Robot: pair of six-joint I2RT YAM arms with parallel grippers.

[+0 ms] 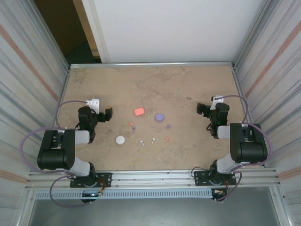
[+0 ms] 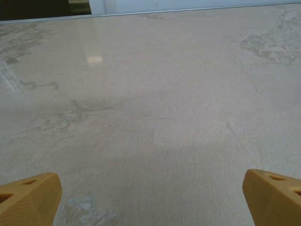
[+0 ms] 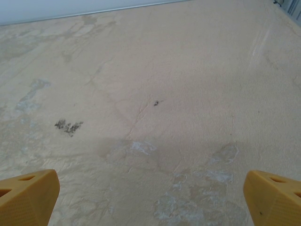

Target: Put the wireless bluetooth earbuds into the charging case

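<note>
Flanking the scattered pieces, the left gripper (image 1: 107, 114) and the right gripper (image 1: 202, 109) both stand wide open and empty, I think ready for a first pick; the earbuds (image 1: 142, 143) lie loose on the table (image 1: 188, 84) between them, near three cases (image 1: 139, 112), none inserted yet

Bright even overhead light; glare patch on table (image 2: 94, 59); soft shadows.

No readable text, label, brand or number appears on anything here.
</note>
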